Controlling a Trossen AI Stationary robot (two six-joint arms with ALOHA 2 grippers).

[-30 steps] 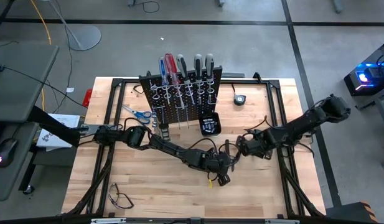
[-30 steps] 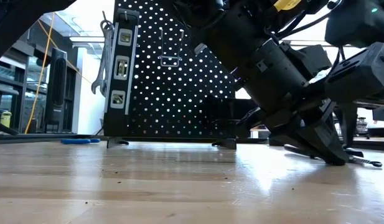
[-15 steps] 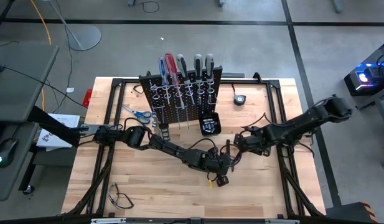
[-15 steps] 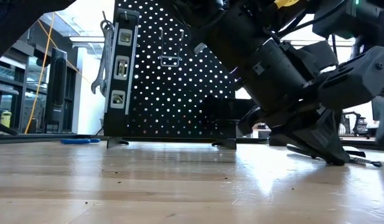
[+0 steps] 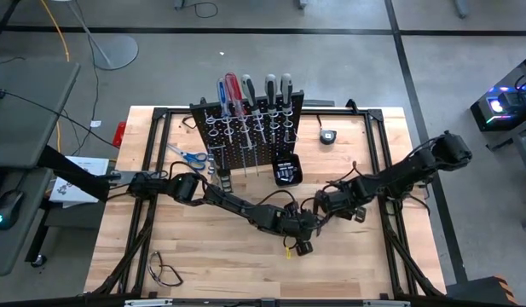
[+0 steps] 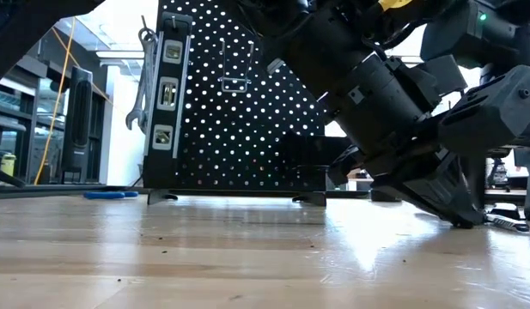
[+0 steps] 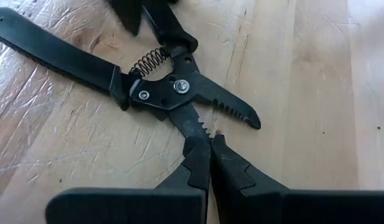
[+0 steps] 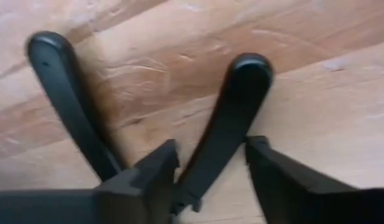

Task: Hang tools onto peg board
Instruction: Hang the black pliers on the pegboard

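Pliers [image 7: 173,87]: dark pair lying flat on the table [image 5: 203,256], mid-table in front of the peg board [image 5: 245,128], handles sprung apart

My left gripper [image 7: 209,163]: closed, tips pinning the pliers' nose, to steady them

My right gripper [image 8: 210,168]: parted astride one handle [image 8: 232,118]; not yet clamped

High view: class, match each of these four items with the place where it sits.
1 scissors
2 safety glasses
3 pliers
4 screwdrivers

A standing in the peg board
B lying flat, left of the board
C bottom-left corner of the table
D middle of the table

Pairs: 1-B, 2-C, 3-D, 4-A
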